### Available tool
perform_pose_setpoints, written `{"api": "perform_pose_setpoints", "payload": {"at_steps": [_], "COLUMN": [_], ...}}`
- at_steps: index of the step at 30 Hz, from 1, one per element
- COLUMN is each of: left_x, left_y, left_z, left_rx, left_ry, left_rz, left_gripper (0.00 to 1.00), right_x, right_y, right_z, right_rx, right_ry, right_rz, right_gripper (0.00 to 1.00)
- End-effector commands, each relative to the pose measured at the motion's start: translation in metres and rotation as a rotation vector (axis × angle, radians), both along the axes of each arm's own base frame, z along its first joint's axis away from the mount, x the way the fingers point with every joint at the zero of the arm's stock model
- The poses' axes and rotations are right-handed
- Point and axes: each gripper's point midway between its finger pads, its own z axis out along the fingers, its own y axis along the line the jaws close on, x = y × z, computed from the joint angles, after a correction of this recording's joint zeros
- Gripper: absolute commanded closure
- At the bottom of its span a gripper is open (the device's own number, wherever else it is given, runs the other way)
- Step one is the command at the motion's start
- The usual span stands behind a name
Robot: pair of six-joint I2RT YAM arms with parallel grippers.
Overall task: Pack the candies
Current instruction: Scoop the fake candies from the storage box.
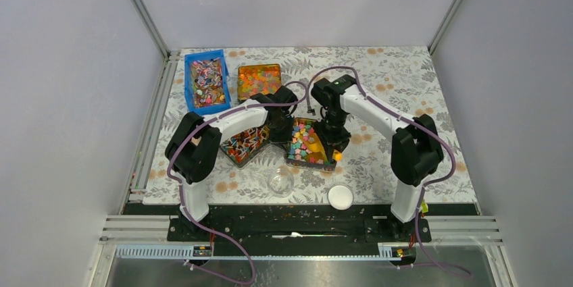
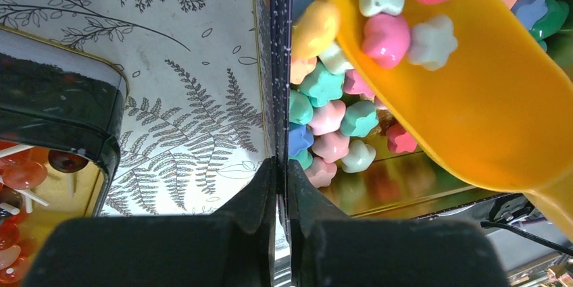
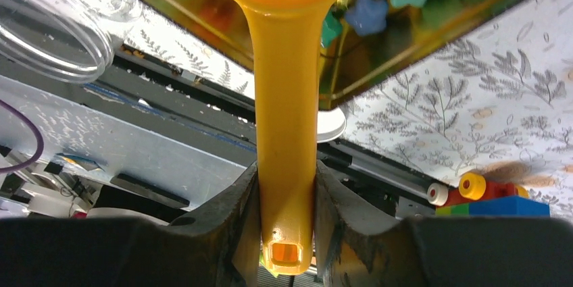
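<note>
A fern-printed tablecloth [image 1: 405, 77] is lying between grey walls [image 1: 61, 98]. The left gripper [image 2: 282, 179] is pinching the tin [image 2: 277, 64] holding candies [image 2: 328, 118]; the right gripper [image 3: 287, 192] is clamping an orange scoop [image 3: 284, 98].

Plain pale grey walls [image 1: 67, 64] enclose the table [image 1: 405, 71] — its top printed with ferns and orange flowers — between aluminium corner rails [image 1: 140, 10].

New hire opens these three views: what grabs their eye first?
The yellow-orange scoop, loaded with pastel star candies, held over the candy tin at table centre, its handle clamped in the right fingers. Next, the left fingers pinching that tin's wall, and the blue bin of wrapped sweets at the far left.
</note>
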Motion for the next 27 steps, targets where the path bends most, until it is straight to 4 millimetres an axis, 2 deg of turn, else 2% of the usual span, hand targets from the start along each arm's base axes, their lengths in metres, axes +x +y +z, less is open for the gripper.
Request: {"api": "perform_pose_setpoints", "payload": {"at_steps": [1, 12, 17, 23, 27], "left_x": [0.008, 0.008, 0.008, 0.01, 0.012], "left_y": [-0.029, -0.03, -0.028, -0.026, -0.028], "left_z": [0.039, 0.043, 0.043, 0.043, 0.043], "left_rx": [-0.132, -0.135, -0.123, -0.112, -0.114], "left_ry": [-0.048, -0.047, -0.05, -0.063, -0.066], "left_rz": [-0.02, -0.022, -0.017, -0.019, -0.025], "left_gripper": [1.0, 1.0, 1.0, 1.0, 1.0], "right_x": [0.01, 0.029, 0.034, 0.027, 0.028], "right_y": [0.02, 0.03, 0.03, 0.024, 0.026], "right_z": [-0.013, -0.046, -0.044, -0.031, -0.044], "right_rx": [0.034, 0.036, 0.041, 0.081, 0.131], "right_ry": [-0.011, -0.029, -0.066, -0.124, -0.191], "right_rz": [0.056, 0.097, 0.109, 0.123, 0.123], "right_gripper": [1.0, 1.0, 1.0, 1.0, 1.0]}}
